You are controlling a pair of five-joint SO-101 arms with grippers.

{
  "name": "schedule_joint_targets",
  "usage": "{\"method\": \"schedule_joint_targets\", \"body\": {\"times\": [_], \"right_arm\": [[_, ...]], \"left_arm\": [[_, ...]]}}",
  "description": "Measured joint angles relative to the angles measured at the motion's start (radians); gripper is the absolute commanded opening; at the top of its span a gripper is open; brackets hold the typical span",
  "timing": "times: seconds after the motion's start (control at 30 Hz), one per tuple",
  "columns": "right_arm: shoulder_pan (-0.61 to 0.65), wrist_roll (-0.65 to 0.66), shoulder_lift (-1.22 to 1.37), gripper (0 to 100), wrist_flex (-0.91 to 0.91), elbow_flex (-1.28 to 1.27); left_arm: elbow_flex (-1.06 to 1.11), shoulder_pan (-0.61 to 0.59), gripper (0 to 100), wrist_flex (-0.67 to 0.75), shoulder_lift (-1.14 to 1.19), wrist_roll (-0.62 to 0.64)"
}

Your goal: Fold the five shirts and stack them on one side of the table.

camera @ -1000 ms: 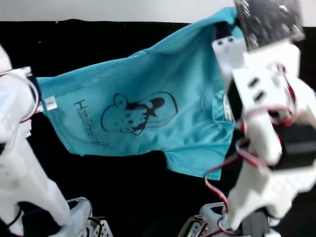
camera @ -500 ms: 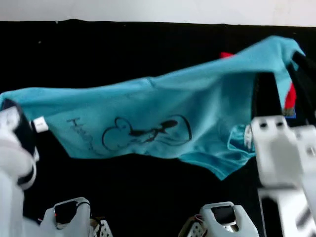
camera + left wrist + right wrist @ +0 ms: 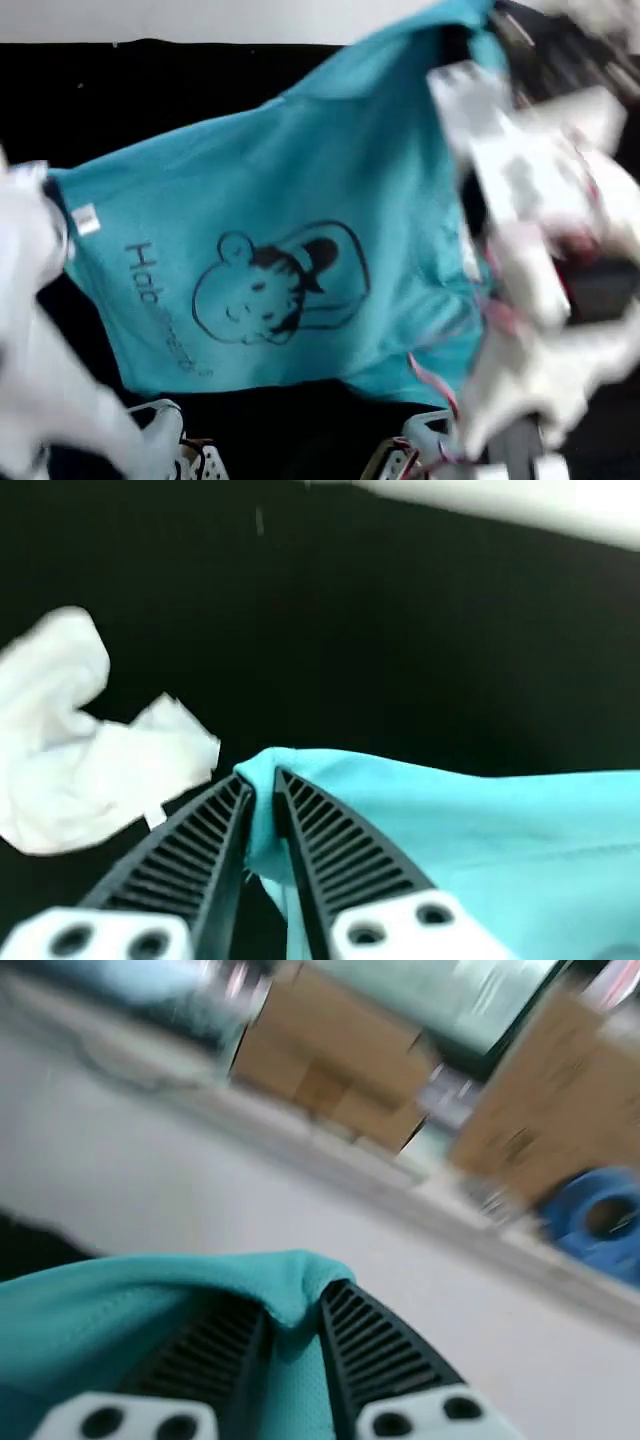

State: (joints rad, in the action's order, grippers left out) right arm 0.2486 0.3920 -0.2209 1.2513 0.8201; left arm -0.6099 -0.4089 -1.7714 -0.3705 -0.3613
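A teal shirt (image 3: 290, 230) with a dark cartoon print hangs stretched in the air between the two arms above the black table (image 3: 150, 100). My left gripper (image 3: 262, 792) is shut on one corner of the teal shirt (image 3: 480, 820), at the left side of the high view near a white label (image 3: 85, 218). My right gripper (image 3: 295, 1315) is shut on another edge of the teal shirt (image 3: 130, 1300), held high at the upper right of the high view. A crumpled white shirt (image 3: 70, 750) lies on the table beyond the left gripper.
The arm bases (image 3: 440, 450) stand at the table's near edge. Cardboard boxes (image 3: 330, 1060) and a blue object (image 3: 600, 1220) stand in the room behind. A pale wall strip (image 3: 200, 20) runs along the table's far edge.
The right arm has barely moved at the upper right, still holding up its side of the shirt. The shirt now hangs broader and lower, with the print facing the camera.
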Motion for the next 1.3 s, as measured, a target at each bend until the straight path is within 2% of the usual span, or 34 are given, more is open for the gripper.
{"method": "schedule_joint_targets", "body": {"times": [0.13,0.27,0.53,0.83,1.13,1.3], "right_arm": [[0.023,0.0,0.244,0.5,-0.104,-0.003],[0.025,0.0,0.419,0.5,-0.238,-0.005],[0.025,0.0,0.462,0.5,-0.281,-0.005],[0.028,0.0,0.583,0.5,-0.281,-0.152],[0.028,0.0,0.641,0.5,-0.272,-0.239],[0.028,0.0,0.641,0.5,-0.091,-0.239]], "left_arm": [[-0.026,0.0,1,0.041,0.267,-0.031],[-0.18,0.0,1,0.1,0.514,-0.032],[-0.603,0.0,1,0.092,0.825,-0.032],[-0.628,0.0,1,0.091,1.105,-0.032],[-0.628,0.0,1,0.044,1.185,-0.032],[-0.605,-0.002,1,0.014,1.183,-0.032]]}}
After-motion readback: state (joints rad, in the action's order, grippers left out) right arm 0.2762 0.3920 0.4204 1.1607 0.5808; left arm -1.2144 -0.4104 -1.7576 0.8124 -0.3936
